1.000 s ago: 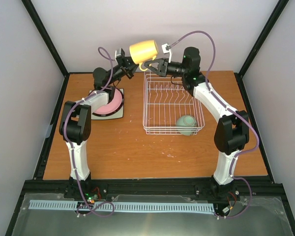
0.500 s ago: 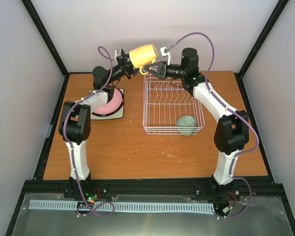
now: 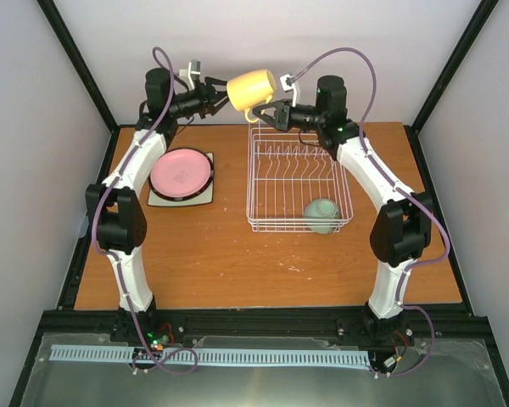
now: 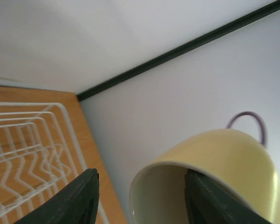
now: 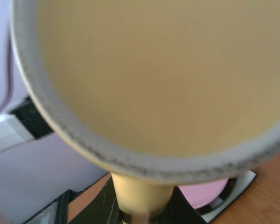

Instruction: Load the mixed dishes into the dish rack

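Top external view has the yellow mug (image 3: pixel 252 87) up in the air over the far left corner of the white wire rack (image 3: pixel 293 229). The right pincer (image 3: pixel 265 113) is closed on its handle. The left pincer (image 3: pixel 214 93), just left of the mug, gapes wide and grips nothing; in the left wrist view one finger (image 4: pixel 203 200) sits at the mug's mouth. A green bowl (image 3: pixel 322 214) lies in the rack's near right corner. A pink plate (image 3: pixel 181 173) rests on a square plate (image 3: pixel 205 197) at the left.

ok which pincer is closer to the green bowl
Right. The right pincer, holding the mug by its handle, is above the rack's far-left corner; the bowl sits in its near-right corner. The left pincer is further left, outside the rack.
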Controlling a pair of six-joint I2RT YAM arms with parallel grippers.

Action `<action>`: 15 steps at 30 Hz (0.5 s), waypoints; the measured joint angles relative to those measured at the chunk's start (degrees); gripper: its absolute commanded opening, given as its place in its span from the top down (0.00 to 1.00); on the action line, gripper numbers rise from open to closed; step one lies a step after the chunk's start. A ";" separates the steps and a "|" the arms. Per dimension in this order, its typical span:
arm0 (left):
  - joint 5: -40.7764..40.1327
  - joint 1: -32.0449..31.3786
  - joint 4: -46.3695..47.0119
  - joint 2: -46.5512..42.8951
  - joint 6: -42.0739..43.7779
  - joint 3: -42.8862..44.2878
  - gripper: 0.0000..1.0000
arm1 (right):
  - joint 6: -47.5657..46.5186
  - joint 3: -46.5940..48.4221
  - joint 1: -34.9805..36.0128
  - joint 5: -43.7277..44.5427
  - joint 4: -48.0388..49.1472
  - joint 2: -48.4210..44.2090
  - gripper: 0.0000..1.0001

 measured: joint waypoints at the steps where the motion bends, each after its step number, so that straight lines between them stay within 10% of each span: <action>1: -1.09 0.26 -5.55 -0.04 4.15 2.21 0.49 | -1.33 0.66 -0.11 0.48 -1.66 -0.02 0.97; 15: -37.40 6.45 -45.79 -9.53 41.24 3.21 0.50 | -25.38 -11.26 -4.70 22.34 -41.46 -19.23 0.97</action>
